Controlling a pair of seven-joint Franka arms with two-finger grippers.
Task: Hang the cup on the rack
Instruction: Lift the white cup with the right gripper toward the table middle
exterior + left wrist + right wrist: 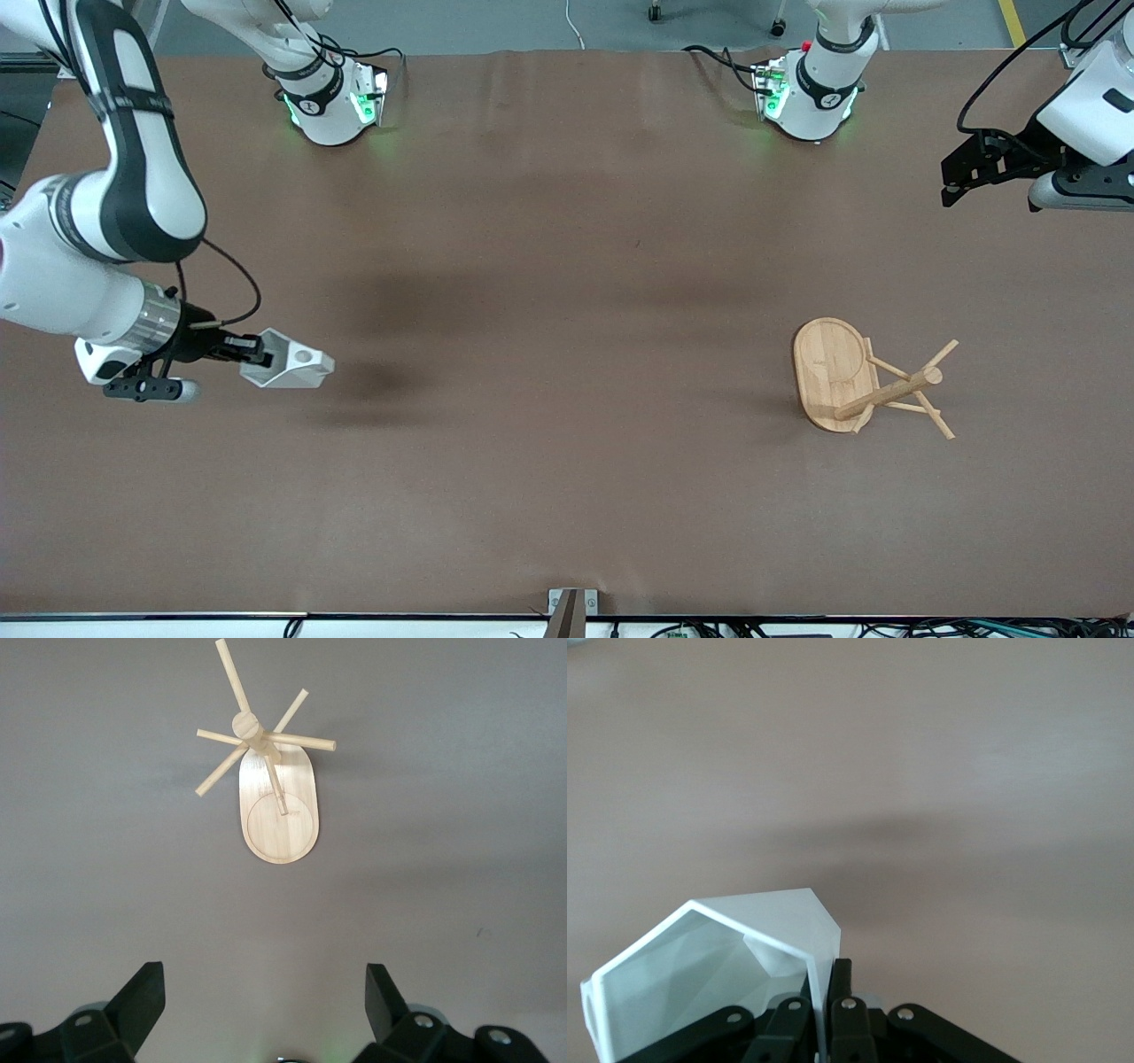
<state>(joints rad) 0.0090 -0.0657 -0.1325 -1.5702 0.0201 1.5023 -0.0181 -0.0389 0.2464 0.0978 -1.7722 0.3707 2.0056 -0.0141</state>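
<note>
The white faceted cup [288, 361] is up in the air over the right arm's end of the table, lying on its side, its pierced tab showing. My right gripper [257, 350] is shut on the cup's wall at the rim, one finger inside and one outside; the right wrist view shows the cup [718, 966] in that gripper [824, 979]. The bamboo rack [873, 381] stands upright on its oval base [828, 368] toward the left arm's end. My left gripper [952, 182] is open and empty, high up and apart from the rack [266, 771], which shows past its gripper [266, 992].
The brown table [567, 266] holds nothing else. Both arm bases [332, 106] stand along the edge farthest from the front camera. A small metal bracket [571, 602] sits at the table's nearest edge.
</note>
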